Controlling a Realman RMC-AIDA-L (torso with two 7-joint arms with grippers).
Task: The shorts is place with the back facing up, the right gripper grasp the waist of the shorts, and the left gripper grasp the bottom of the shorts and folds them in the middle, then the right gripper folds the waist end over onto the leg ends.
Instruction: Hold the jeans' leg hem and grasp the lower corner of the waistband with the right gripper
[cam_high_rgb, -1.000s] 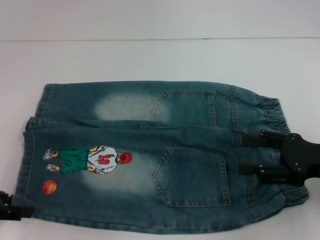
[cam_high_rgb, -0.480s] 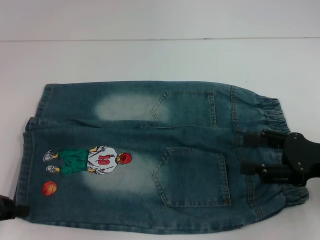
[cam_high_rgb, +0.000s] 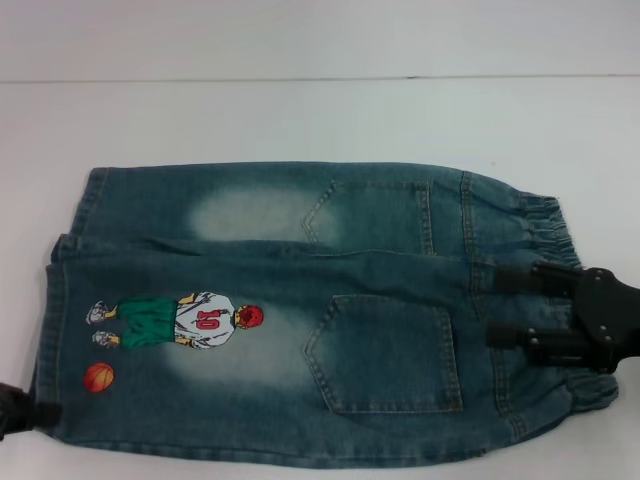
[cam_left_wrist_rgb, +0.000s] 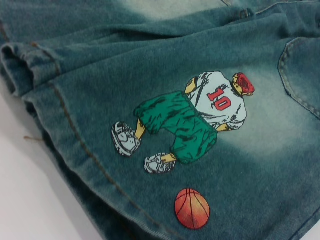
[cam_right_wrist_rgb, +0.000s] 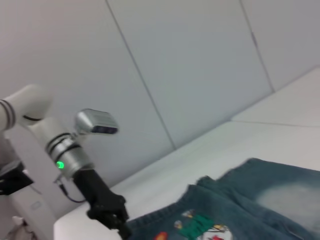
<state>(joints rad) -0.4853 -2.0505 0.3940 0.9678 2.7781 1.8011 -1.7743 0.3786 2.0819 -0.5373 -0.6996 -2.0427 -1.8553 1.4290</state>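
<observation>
While the right gripper (cam_high_rgb: 515, 307) hovers above the waistband with jaws apart, it should pinch both layers of the shorts (cam_high_rgb: 300, 310) squarely.

The left gripper (cam_right_wrist_rgb: 111, 212) is matte black with chunky knuckled fingers, joined to a silver cylindrical wrist carrying a green light and a thin black cable beneath a white arm — the right gripper (cam_high_rgb: 512, 308) is black, angular, screw-studded.
</observation>
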